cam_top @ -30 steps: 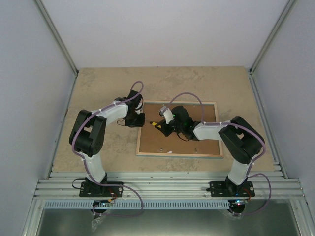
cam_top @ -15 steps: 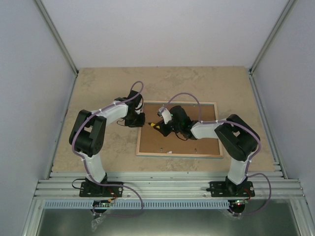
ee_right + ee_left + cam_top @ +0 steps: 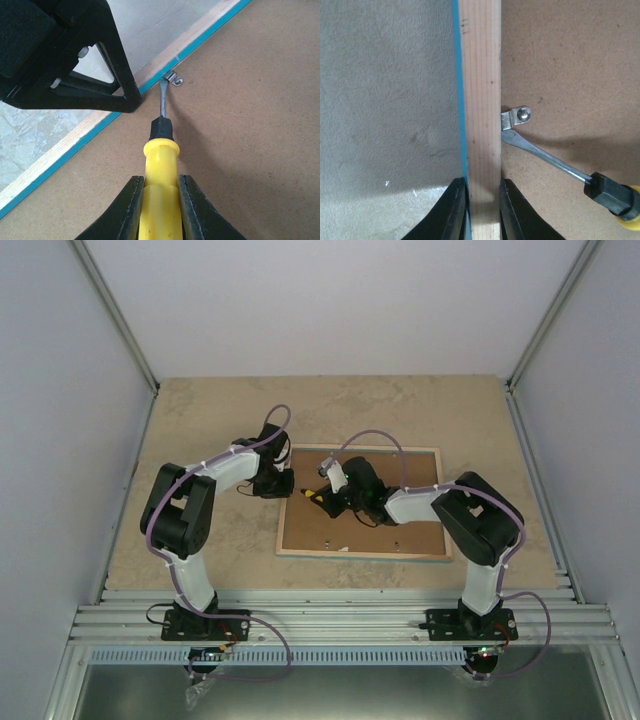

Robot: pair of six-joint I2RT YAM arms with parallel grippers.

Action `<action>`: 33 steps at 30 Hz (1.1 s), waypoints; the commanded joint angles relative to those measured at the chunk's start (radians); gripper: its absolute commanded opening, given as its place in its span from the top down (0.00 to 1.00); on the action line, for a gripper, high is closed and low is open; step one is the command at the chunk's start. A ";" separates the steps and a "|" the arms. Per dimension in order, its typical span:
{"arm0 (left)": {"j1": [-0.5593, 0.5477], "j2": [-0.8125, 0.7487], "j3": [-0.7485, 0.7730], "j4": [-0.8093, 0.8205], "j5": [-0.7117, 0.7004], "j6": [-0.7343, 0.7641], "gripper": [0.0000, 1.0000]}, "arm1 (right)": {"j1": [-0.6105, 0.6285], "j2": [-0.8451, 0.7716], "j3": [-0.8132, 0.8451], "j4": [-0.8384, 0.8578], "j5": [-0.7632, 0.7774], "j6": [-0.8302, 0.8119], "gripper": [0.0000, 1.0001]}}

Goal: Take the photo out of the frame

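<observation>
The frame [image 3: 400, 535] lies face down on the table, brown fibreboard back [image 3: 250, 125] up. The photo is hidden under that back. My left gripper [image 3: 482, 187] is shut on the frame's left wooden rim [image 3: 480, 75], one finger on the turquoise outer edge, the other on the inner side. My right gripper [image 3: 159, 182] is shut on a yellow-handled screwdriver [image 3: 160, 165]. Its blade tip rests against a small metal clip [image 3: 173, 79] screwed at the left rim, also seen as the clip [image 3: 516, 116] in the left wrist view. From above, both grippers meet at the frame's left side [image 3: 300, 488].
Two more small clips [image 3: 340, 548] sit along the frame's near rim. Beige tabletop [image 3: 200, 420] surrounds the frame, with grey walls on three sides and an aluminium rail [image 3: 340, 605] at the near edge.
The right arm has shifted slightly left, carrying the screwdriver closer to the left rim. The left arm has not moved.
</observation>
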 commanded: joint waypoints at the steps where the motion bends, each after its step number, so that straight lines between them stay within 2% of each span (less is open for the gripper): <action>1: -0.007 0.005 -0.028 -0.024 0.057 0.019 0.99 | -0.001 0.015 -0.030 0.094 0.108 0.050 1.00; 24: -0.023 -0.010 -0.046 -0.019 0.062 0.012 1.00 | -0.011 -0.026 -0.065 0.221 0.238 0.114 0.99; 33: -0.023 -0.010 -0.036 -0.026 0.025 0.006 1.00 | -0.010 -0.071 -0.068 0.162 0.143 0.064 1.00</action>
